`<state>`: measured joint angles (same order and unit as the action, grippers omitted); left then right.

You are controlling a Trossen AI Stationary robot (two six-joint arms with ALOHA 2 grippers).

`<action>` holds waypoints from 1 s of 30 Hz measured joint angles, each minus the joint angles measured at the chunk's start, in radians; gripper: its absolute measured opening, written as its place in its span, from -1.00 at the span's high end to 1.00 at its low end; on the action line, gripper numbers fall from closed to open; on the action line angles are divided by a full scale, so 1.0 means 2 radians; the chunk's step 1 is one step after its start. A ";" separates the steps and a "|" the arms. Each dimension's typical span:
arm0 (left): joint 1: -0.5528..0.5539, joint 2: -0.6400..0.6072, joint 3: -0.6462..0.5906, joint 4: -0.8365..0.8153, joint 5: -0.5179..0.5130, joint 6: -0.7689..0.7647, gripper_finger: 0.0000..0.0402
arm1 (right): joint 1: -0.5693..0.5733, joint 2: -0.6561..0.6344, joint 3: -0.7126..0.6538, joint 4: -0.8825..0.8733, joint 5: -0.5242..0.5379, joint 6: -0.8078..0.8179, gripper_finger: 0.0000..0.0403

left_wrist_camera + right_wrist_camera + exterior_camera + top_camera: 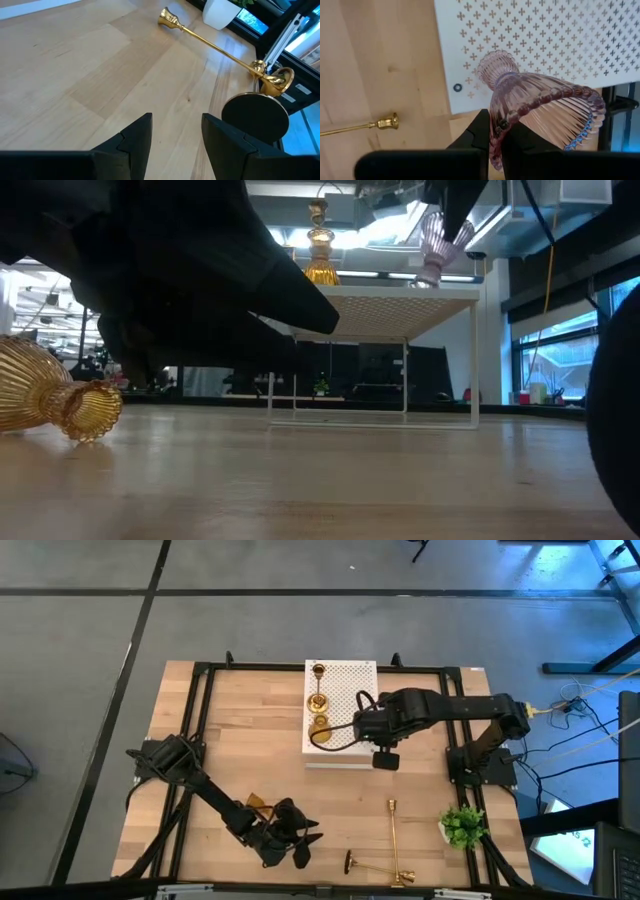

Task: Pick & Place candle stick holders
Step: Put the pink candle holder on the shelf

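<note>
My right gripper (497,137) is shut on a pinkish-purple ribbed glass holder (540,105) over the white perforated box (345,690), near its near-right part; it also shows in the low view (437,240). A brass candlestick (317,698) and an amber glass holder (319,723) stand on the box's left edge. My left gripper (176,132) is open and empty, low over the table's near side. Two brass candlesticks (393,835) (375,865) lie on their sides to its right. An amber glass holder (60,400) lies on its side near it. My right gripper pinches the wall of the pink holder's wide bowl at its rim (496,131), the rim passing between the two fingers. The holder is tilted, its small foot (496,65) pointing toward the box top. I cannot tell whether the foot touches the box.
A small green plant in a white pot (462,827) stands at the table's near right corner. The box stands on thin legs (405,380) with free space beneath. A black frame (200,670) borders the table. Bare wood lies between the box and the near edge.
</note>
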<state>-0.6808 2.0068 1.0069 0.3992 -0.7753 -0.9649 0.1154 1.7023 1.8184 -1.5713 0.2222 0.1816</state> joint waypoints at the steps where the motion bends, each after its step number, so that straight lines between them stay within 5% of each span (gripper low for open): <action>1: 0.000 0.000 0.000 0.000 0.000 0.000 0.17 | 0.000 0.000 0.005 0.000 0.000 0.000 0.90; 11: -0.001 0.000 0.000 -0.003 0.000 0.000 0.17 | 0.004 0.003 0.017 0.000 -0.023 -0.004 0.90; 30: -0.001 0.001 -0.001 -0.004 -0.005 -0.003 0.17 | 0.035 0.040 0.019 0.001 0.016 -0.033 0.90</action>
<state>-0.6819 2.0094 1.0058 0.3904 -0.7852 -0.9707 0.1848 1.7819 1.8557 -1.5696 0.2535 0.1158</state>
